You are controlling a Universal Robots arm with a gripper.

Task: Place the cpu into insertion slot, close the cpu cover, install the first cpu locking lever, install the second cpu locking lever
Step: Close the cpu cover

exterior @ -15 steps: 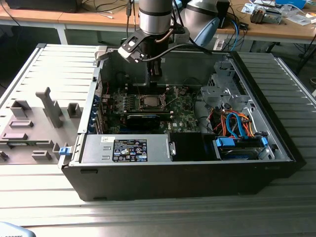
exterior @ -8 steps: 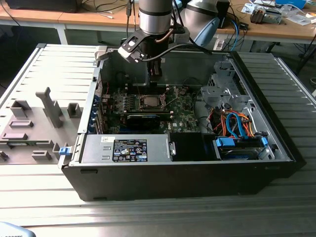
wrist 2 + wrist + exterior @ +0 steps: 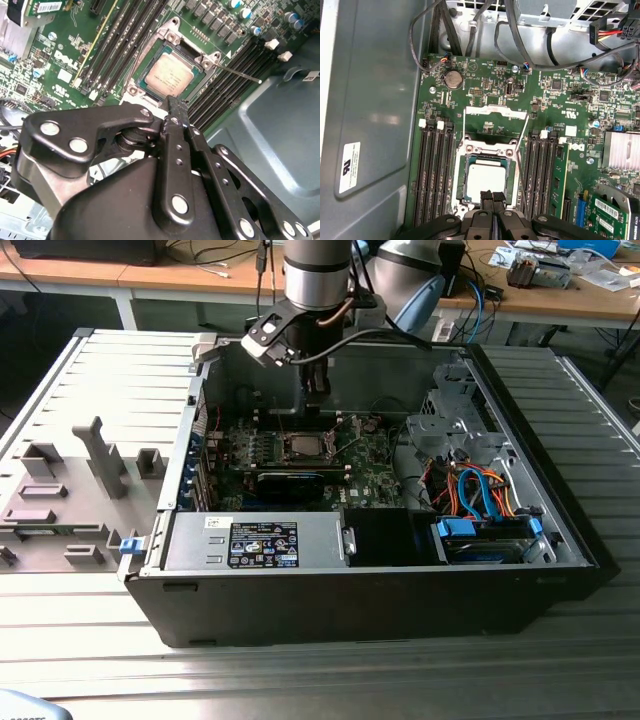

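Nearest the lens: black links of the hand (image 3: 171,102), tapering to two fingertips pressed together with nothing between them. Hand is narrow and empty. In the first wrist view the hand (image 3: 493,196) hangs just over the near edge of the cpu (image 3: 487,181); I cannot tell whether they touch.

Cpu (image 3: 169,76): lies flat and square inside the insertion slot (image 3: 470,148), dull metal top up. Placement step looks done.

Cpu cover (image 3: 495,111): a silver bar with thin side rails shows beyond the far edge of the insertion slot, and the green circuit board (image 3: 485,80) is visible through its window. Read as raised on its hinge, not down over the chip; not certain.

Locking lever (image 3: 240,74): thin wire sticking out free from a corner of the insertion slot, unlatched.

Exterior view: the open computer case (image 3: 350,600) lies on its side on the slatted tabletop (image 3: 300,680), so the board faces up and the hand (image 3: 314,400) can come straight down. Judgement: the closed fingertips make one narrow pusher that fits between the memory slots (image 3: 432,175) flanking the insertion slot.
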